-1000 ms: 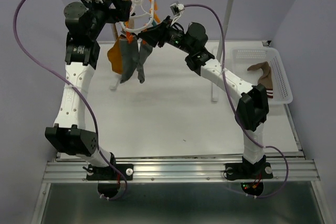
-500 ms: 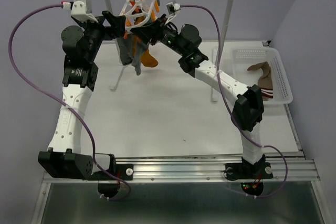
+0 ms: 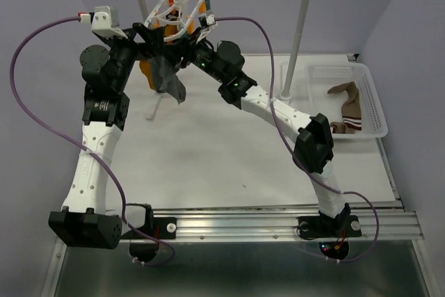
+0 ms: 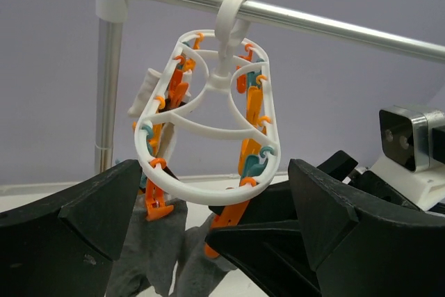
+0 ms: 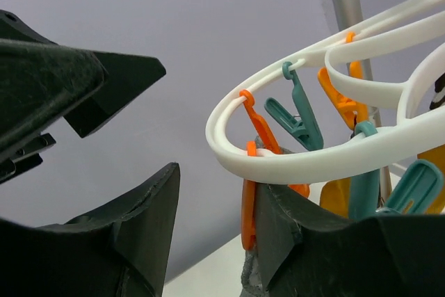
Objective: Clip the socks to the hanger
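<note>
A: Where's the hanger (image 4: 208, 189)?
B: Hooked on the rail (image 4: 334, 26), left of centre above the worktop (image 3: 229, 151), grey socks (image 4: 149, 255) clipped beneath.
A: Tools?
B: Left tool (image 4: 215, 168) spread wide, empty. Right tool (image 5: 215, 186) half open, gripping nothing, with an orange clip (image 5: 247, 199) beside one finger.

White table (image 3: 208, 158), matte top. A metal rail (image 3: 236, 226) runs along the near edge, with both arm bases (image 3: 149, 229) bolted on it, left and right. A clothes stand (image 3: 295, 39) stands on the far part: its left post's splayed feet are left of centre, its right post right of centre. A white perforated basket (image 3: 334, 72) sits at the right side, just beside that post, with a brown striped sock (image 3: 348, 106) inside. Tiny dark speck (image 3: 243, 186) near the middle.
</note>
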Action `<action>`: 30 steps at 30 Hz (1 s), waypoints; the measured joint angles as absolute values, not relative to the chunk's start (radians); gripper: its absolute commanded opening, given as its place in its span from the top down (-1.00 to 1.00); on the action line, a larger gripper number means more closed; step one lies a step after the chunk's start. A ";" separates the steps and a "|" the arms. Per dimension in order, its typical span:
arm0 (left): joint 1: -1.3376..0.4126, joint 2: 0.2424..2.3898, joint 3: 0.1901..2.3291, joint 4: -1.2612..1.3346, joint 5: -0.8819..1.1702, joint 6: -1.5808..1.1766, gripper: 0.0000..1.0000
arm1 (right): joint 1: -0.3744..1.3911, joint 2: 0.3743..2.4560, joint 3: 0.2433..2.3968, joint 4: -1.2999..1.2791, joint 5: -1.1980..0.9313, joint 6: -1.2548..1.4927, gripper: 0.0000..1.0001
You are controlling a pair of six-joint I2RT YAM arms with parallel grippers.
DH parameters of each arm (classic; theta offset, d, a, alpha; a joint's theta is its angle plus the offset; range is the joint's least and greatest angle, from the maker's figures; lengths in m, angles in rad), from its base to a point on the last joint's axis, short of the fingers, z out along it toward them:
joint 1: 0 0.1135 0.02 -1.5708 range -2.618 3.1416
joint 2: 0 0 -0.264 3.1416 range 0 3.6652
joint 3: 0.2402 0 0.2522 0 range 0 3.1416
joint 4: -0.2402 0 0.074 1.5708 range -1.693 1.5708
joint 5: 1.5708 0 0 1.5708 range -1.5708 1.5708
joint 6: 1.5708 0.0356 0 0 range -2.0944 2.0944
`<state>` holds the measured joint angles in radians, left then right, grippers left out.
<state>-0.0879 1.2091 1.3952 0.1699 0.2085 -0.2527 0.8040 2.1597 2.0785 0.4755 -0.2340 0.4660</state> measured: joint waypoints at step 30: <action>-0.088 0.950 1.024 0.250 -0.023 -0.410 -0.98 | 0.771 1.434 1.244 0.396 0.263 0.211 -1.00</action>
<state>-0.0879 0.9497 1.0245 0.2504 -0.0227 -0.4103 0.7712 1.4342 1.2442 0.3962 0.2634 0.2111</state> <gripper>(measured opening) 0.993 0.995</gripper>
